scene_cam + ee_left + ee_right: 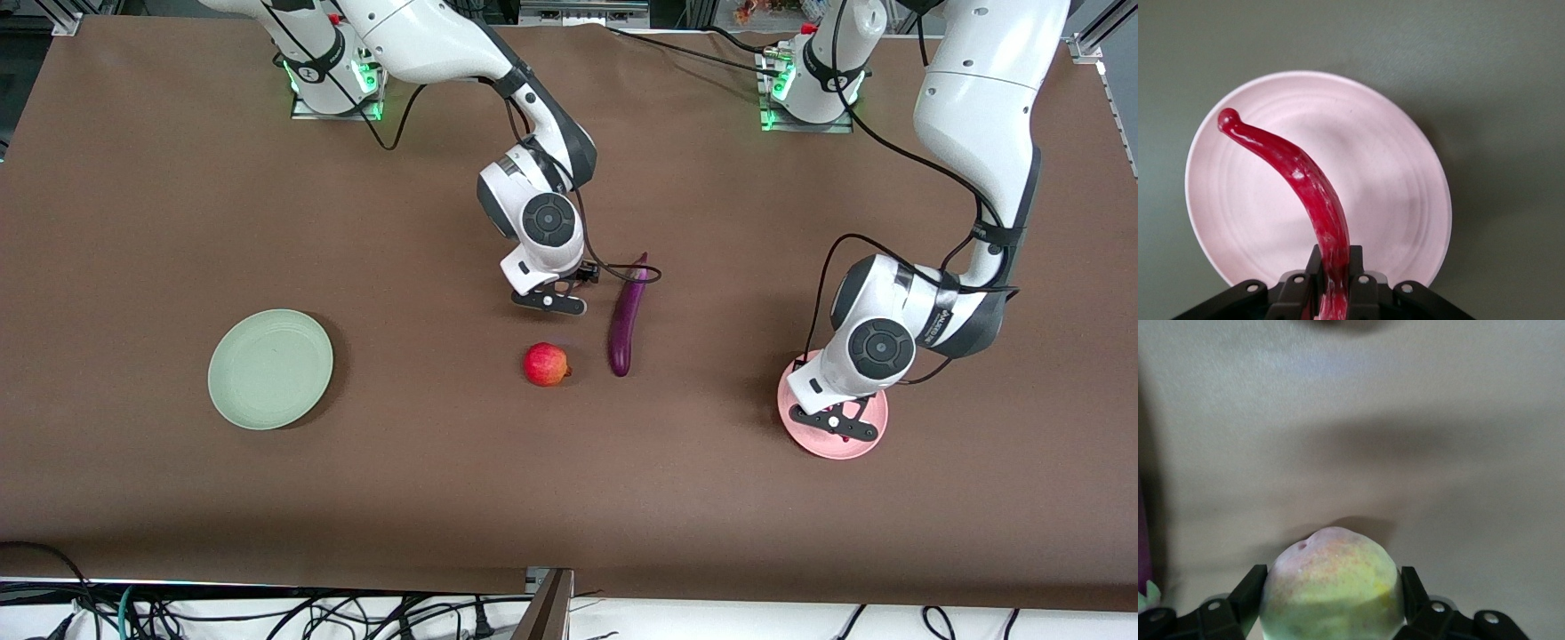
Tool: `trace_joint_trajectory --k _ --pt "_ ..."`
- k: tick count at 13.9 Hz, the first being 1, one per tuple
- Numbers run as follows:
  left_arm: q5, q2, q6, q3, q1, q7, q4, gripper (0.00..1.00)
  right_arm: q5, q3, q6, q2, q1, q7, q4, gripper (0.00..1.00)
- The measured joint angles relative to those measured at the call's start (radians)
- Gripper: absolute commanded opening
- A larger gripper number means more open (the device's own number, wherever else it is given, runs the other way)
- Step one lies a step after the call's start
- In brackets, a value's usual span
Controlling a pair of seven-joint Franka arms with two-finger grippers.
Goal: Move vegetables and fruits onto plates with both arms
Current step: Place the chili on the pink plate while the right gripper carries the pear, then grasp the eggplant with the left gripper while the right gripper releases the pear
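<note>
Chili pepper (1308, 183), pinched by the left gripper (836, 420) over the pink plate (876, 427), could swing off the rim when dropped, while the yellow-green fruit (1331, 587) on the counter (178, 196), clasped between the right gripper (551, 300) fingers, could slip out

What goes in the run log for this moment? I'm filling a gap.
left gripper: shut on chili pepper, over pink plate | right gripper: around yellow-green fruit on table | eggplant, red fruit: waiting | green plate: bare

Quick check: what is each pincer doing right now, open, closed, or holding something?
Left pincer: closed on the red chili pepper, over the pink plate.
Right pincer: fingers against both sides of the yellow-green fruit, on the table beside the eggplant.
</note>
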Motion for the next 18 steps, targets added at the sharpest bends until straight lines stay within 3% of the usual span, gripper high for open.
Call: trace_joint_trajectory --k 1,2,6,10,11,15,18 --pt "0.0 0.004 0.011 0.0 0.0 0.023 0.001 0.92 0.0 -0.012 -0.024 -0.008 -0.003 -0.015 0.009 0.37" --pt "0.0 0.007 0.018 0.0 0.001 0.033 0.002 1.0 0.0 -0.03 -0.08 -0.027 -0.015 -0.051 0.021 0.36" --pt "0.0 0.008 0.025 -0.001 0.018 0.04 0.013 1.0 -0.003 -0.12 -0.389 -0.171 -0.176 -0.331 0.039 0.36" --pt "-0.074 -0.01 -0.07 -0.054 0.01 0.025 0.041 1.0 -0.007 -0.372 -0.472 -0.194 -0.253 -0.703 0.022 0.36" --pt "-0.113 -0.021 -0.09 -0.075 -0.005 -0.003 0.043 1.0 -0.007 -0.406 -0.471 -0.189 -0.29 -0.788 0.016 0.36" --pt "-0.275 -0.025 -0.101 -0.157 -0.083 -0.106 0.04 1.0 -0.006 -0.421 -0.44 -0.118 -0.52 -0.987 0.005 0.36" --pt "-0.373 0.011 0.018 -0.164 -0.161 -0.119 0.032 1.0 -0.003 -0.416 -0.396 -0.057 -0.585 -1.018 0.004 0.36"
